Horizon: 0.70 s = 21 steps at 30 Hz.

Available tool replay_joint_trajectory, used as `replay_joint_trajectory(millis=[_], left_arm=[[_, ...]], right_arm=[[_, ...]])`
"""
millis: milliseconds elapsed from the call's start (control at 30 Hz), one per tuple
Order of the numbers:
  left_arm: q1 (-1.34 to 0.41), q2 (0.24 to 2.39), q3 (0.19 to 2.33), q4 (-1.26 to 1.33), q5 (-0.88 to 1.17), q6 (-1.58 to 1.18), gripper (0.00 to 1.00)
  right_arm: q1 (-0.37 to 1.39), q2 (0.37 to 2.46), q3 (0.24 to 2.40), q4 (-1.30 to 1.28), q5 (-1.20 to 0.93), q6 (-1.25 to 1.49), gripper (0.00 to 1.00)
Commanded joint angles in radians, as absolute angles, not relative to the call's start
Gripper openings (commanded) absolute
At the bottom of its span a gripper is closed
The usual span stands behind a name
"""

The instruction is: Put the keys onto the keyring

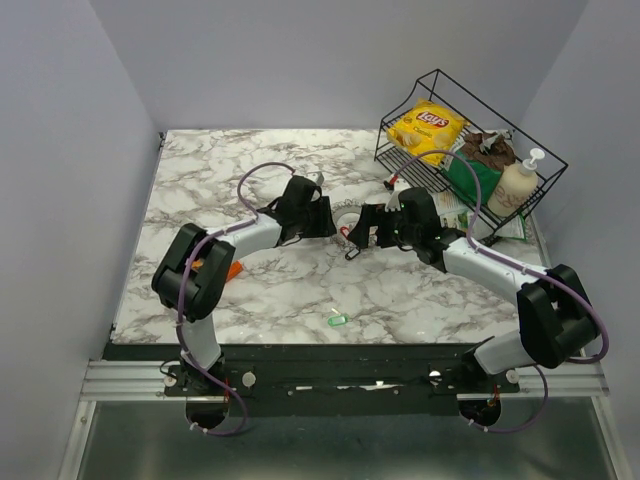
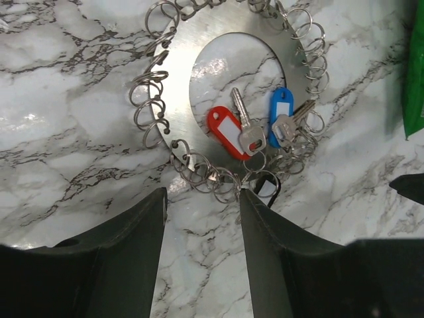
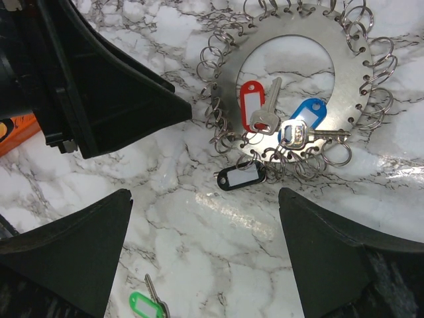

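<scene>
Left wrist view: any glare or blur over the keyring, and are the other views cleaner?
Left wrist: keyring sharp, bright glare on the marble inside its hole, left claw near-black without detail. Right wrist: keyring sharp, only soft sheen on the marble, right claw equally dark. Top external: even light, no glare, but the keyring is tiny and partly hidden by the arms.

The flat silvery metal keyring disc (image 1: 347, 218) is lying mid-table on the white marble tabletop (image 1: 220, 190), with the red-tagged metal key (image 2: 225, 132) and the blue-tagged metal key (image 2: 280, 116) resting side by side on its inner rim — red left of blue in the wrist views. The green-tagged metal key (image 1: 337, 320) is lying apart, toward the near edge, and the black wire basket (image 1: 437, 74) is sitting in the far right corner.
</scene>
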<state>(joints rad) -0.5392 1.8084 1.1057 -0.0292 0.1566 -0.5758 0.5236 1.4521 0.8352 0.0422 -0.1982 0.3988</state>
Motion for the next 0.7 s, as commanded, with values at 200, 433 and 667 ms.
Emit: replay_joint_trajectory(millis=[200,433,667], left_arm=[[-0.560,1.893,1.209,-0.075,0.035,-0.506,0.53],[-0.574,1.931,1.233,-0.083,0.008,-0.508,0.47],[-0.589,1.968,1.235,-0.061,-0.037,-0.489,0.32]], right_arm=[[0.525,1.427,0.813,0.063,-0.166,0.380,1.00],[0.523,1.422,0.815,0.037,-0.132,0.380,1.00],[0.523,1.411,0.818,0.006,-0.095,0.365,1.00]])
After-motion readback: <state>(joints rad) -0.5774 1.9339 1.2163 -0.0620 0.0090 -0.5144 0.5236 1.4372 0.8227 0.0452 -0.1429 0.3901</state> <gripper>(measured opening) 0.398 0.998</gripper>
